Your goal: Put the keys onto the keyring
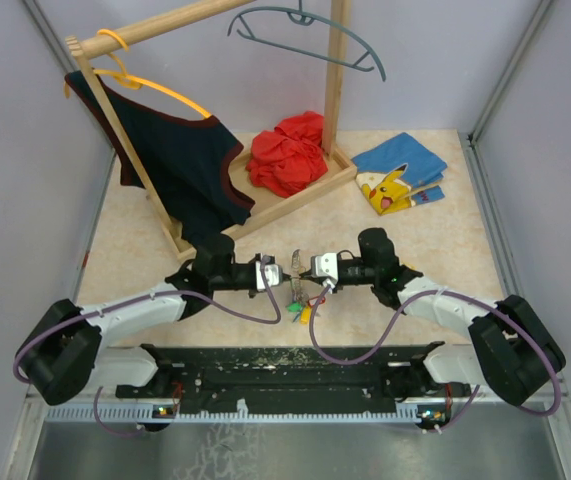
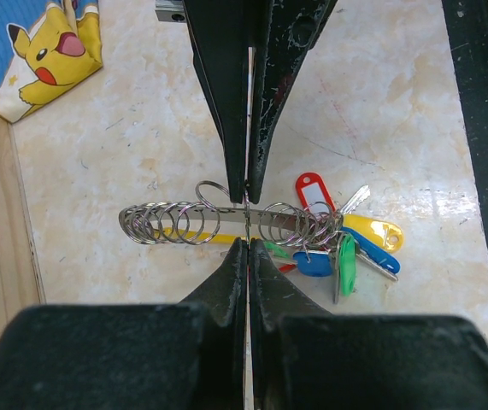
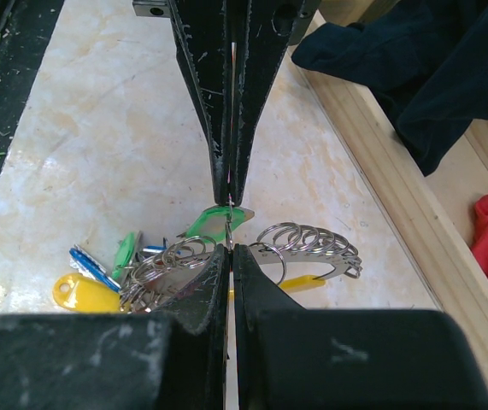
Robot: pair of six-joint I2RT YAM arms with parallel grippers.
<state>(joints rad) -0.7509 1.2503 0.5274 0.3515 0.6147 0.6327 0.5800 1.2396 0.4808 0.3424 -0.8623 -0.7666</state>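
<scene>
Inward, left end effector (image 2: 247,220), seemingly on keyring (image 2: 167,224).

1. Two claws: left claw (image 2: 247,220) and right claw (image 3: 230,224).
2. One keyring (image 2: 223,225), pinched between the left claw's tips.
3. Right of the left claw: one red-tagged key (image 2: 309,190), one yellow-tagged key (image 2: 373,231), two blue-tagged keys (image 2: 315,264), two green-tagged keys (image 2: 346,263).
4. Split rings (image 2: 162,224) left of that claw overlap too much to count.
5. Beyond both claws: two hangers (image 1: 165,92), three cloth items (image 1: 287,150).
</scene>
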